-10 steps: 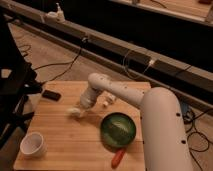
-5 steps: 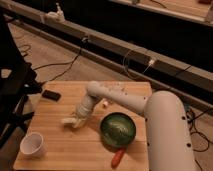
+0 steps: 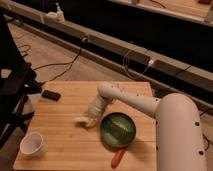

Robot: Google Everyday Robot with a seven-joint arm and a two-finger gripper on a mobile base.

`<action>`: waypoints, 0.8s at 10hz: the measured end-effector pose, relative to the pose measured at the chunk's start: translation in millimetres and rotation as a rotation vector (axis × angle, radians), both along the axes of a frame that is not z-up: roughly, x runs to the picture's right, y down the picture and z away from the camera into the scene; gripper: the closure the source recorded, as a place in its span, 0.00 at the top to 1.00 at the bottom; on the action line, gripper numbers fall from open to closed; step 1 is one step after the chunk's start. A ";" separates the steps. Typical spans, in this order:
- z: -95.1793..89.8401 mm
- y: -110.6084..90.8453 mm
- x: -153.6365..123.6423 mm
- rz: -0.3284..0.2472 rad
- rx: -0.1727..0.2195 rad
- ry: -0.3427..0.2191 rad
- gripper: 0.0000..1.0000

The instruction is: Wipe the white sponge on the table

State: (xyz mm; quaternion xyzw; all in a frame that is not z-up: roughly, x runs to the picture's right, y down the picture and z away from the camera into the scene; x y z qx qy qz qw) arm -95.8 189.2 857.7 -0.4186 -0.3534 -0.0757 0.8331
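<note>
The white sponge [image 3: 80,120] is a small pale pad lying flat on the light-wood table [image 3: 60,150], just left of the green bowl [image 3: 118,129]. My gripper [image 3: 89,120] is down at the tabletop, right at the sponge, and appears shut on it. The sponge sticks out to the left of the gripper tip. The white arm reaches in from the right, passing over the back of the bowl. Part of the sponge is hidden under the gripper.
A white cup [image 3: 32,144] stands at the table's front left corner. A black flat object [image 3: 50,95] lies at the back left. An orange-red stick-like item [image 3: 117,157] lies in front of the bowl. Cables run along the floor behind the table.
The gripper and sponge slid from the table's middle toward the front left, then back to the right, ending close to the green bowl. Nothing else moved.
</note>
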 end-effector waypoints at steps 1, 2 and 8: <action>3.5 -8.9 -3.0 -0.004 0.016 0.000 0.00; 5.5 -18.9 -12.1 -0.008 0.034 -0.012 0.00; -20.7 -4.3 -86.9 -0.023 0.011 -0.165 0.00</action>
